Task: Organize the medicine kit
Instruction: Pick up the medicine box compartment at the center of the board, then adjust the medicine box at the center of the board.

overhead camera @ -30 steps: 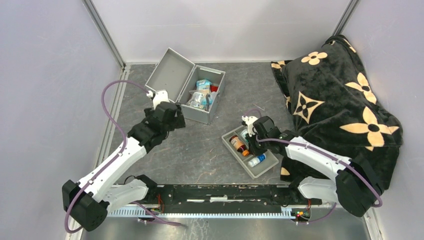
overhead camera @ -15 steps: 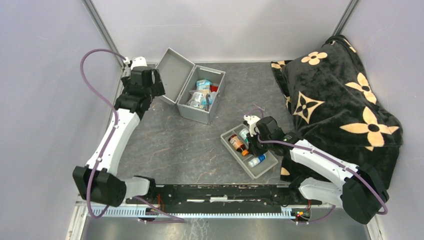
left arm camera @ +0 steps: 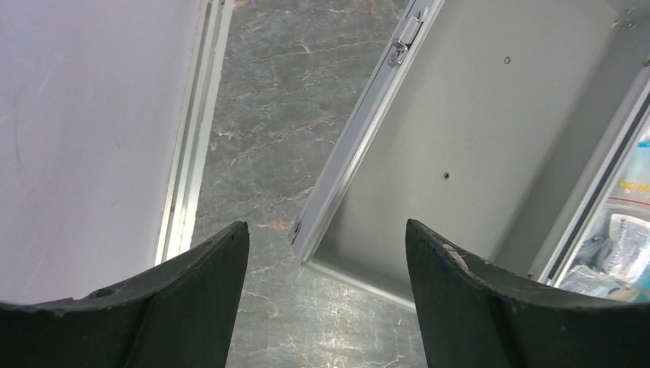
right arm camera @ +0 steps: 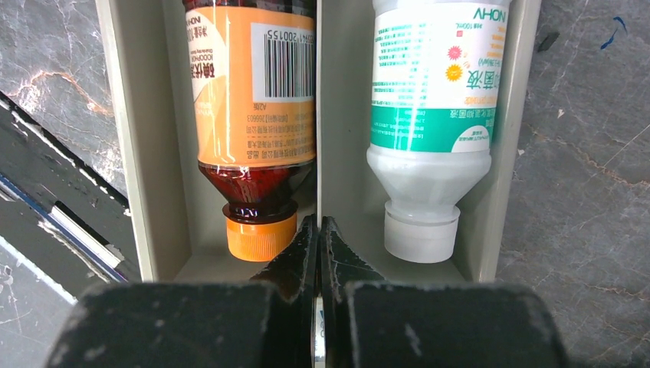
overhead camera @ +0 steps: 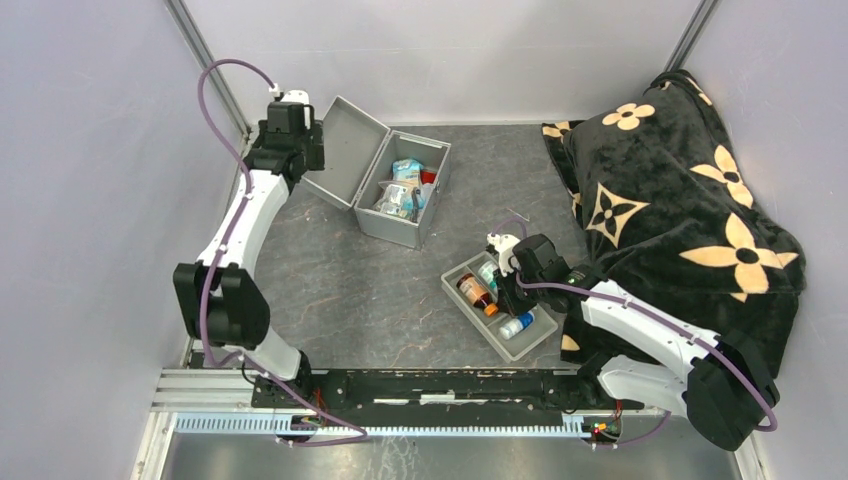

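Observation:
The medicine kit is a silver-grey metal case at the back of the table. Its lid hangs open to the left, and packets lie inside. My left gripper hovers just left of the lid, open and empty. In the left wrist view, the lid's near corner sits between the spread fingertips of the left gripper. My right gripper is shut low over the grey divided tray. Seen from the right wrist, the right gripper points at the divider between a brown orange-capped bottle and a white bottle.
A small blue-capped bottle lies in the tray's near end. A black blanket with cream flowers is heaped at the right. An aluminium rail runs along the left wall, close to my left arm.
My left arm swung from in front of the kit out to the far left beside the open lid, and its jaws narrowed a little. The right gripper stayed put.

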Motion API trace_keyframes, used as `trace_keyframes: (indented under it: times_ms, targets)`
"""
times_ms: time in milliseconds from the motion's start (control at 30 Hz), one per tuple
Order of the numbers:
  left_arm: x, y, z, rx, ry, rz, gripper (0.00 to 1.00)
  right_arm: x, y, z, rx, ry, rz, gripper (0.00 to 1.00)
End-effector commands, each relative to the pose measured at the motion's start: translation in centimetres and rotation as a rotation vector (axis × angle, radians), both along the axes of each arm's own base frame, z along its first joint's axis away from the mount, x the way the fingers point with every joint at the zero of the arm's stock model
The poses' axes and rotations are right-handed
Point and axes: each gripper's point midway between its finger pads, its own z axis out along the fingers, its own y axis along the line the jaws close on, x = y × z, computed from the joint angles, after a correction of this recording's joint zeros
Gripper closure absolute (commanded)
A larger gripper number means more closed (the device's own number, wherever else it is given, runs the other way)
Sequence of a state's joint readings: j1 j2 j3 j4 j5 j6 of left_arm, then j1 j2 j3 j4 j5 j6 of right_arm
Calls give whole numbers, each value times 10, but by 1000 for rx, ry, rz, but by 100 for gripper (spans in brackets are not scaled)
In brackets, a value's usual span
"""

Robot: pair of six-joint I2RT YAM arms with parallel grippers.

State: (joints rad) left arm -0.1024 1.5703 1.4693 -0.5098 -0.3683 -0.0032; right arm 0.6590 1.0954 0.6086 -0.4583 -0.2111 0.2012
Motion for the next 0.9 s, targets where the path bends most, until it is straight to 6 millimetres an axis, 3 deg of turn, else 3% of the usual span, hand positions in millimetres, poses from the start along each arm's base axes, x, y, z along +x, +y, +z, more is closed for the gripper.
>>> trace_keyframes:
  times_ms: [0,100,267,633,867]
  targets:
    - [20,-4,-1,57,22,-81,20,9,12,18,65,-65,29,100]
    - [25,-2,-19,76,69,-74,22,8,12,17,66,-61,31,100]
    - [30,4,-28,103,101,-42,29,8,12,16,68,-60,33,100]
    - [23,-10,-19,84,94,-71,59,13,13,26,93,-97,7,100]
    - [9,-31,-17,43,111,-93,74,29,14,50,115,-144,-88,100]
